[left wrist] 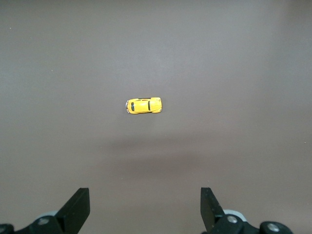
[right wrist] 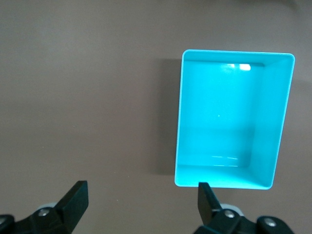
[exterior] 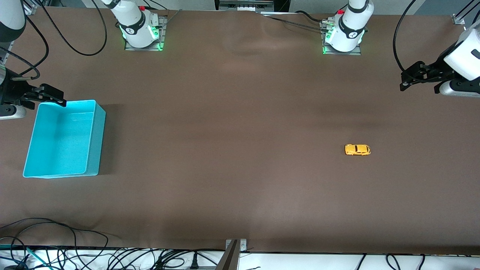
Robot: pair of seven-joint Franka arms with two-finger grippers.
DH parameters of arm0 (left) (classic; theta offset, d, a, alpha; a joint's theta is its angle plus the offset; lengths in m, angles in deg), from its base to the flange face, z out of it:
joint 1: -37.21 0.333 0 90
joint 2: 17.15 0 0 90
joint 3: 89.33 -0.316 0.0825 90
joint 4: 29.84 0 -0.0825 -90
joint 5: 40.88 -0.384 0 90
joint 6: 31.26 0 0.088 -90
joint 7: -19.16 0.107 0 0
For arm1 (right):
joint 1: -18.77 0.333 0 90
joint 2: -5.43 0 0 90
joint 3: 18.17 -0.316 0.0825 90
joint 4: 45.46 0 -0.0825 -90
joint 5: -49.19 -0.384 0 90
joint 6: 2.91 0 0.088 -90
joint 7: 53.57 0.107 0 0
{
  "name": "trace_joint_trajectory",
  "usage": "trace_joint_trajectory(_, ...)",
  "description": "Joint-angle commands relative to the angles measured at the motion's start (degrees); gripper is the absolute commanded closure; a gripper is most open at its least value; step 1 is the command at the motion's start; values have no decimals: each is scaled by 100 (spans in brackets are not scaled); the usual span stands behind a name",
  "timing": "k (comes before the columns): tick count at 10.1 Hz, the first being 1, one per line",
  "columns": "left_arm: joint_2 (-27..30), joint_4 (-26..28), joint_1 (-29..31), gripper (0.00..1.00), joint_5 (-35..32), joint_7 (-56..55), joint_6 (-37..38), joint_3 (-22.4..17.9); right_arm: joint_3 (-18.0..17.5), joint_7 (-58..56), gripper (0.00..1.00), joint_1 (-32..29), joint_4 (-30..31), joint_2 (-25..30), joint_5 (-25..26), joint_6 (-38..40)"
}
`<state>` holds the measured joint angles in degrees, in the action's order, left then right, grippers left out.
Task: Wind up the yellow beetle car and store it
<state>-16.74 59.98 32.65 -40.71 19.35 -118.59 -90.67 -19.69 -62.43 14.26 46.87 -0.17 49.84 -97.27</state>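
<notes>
The yellow beetle car point(exterior: 357, 149) sits alone on the brown table toward the left arm's end; it also shows in the left wrist view point(left wrist: 143, 105). The turquoise bin point(exterior: 63, 138) stands empty at the right arm's end and shows in the right wrist view point(right wrist: 234, 124). My left gripper point(exterior: 410, 80) is open and empty, held high above the table at its own end, well above the car. My right gripper point(exterior: 50, 96) is open and empty, up over the bin's corner that is farthest from the front camera.
The two arm bases point(exterior: 140, 30) point(exterior: 343, 35) stand along the table's edge farthest from the front camera. Loose cables point(exterior: 75, 255) lie along the nearest edge. A metal bracket point(exterior: 234, 249) sticks up at the middle of that edge.
</notes>
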Motion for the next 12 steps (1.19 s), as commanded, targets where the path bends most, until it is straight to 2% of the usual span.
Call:
trace_joint_trajectory(1, 161, 150, -63, 0, 106, -80, -3, -60, 2, -2, 0, -41, -180, -108, -90, 129)
trace_joint_trajectory(12, 161, 141, -81, 0, 97, -62, 164, -60, 2, 78, 0, -32, -189, -222, -108, 76)
